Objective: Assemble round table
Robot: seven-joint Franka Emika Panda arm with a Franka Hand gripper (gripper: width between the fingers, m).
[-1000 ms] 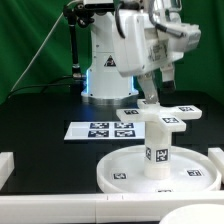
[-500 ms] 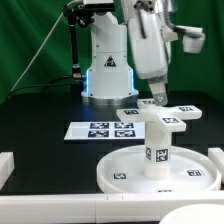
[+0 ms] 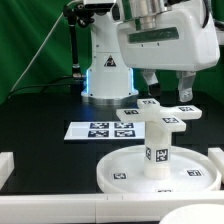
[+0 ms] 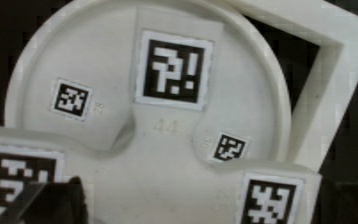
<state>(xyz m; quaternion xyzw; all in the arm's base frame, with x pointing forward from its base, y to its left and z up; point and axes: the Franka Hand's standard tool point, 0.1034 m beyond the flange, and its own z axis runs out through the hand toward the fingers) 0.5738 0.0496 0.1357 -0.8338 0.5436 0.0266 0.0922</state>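
The large round rimmed disc (image 3: 125,168) lies at the front of the exterior view's right. The short cylindrical leg (image 3: 160,150) stands upright in its middle. The cross-shaped piece (image 3: 188,111) sits on top of the leg. My gripper (image 3: 167,88) hangs a little above the cross-shaped piece, its fingers (image 3: 185,92) spread wide and empty. In the wrist view, white tagged parts fill the frame: the cross-shaped piece (image 4: 140,185) close up and the disc's rim (image 4: 327,70) beyond. One dark finger (image 4: 43,200) shows at the edge.
The marker board (image 3: 84,130) lies flat on the black table at the exterior view's left of the cross-shaped piece. The robot base (image 3: 105,75) stands behind. White border blocks (image 3: 8,165) line the table's front and left edges.
The hand has turned about its wrist, from edge-on to broadside, and has kept its height above the cross-shaped piece. Both spread fingers now show. The furniture parts have not moved.
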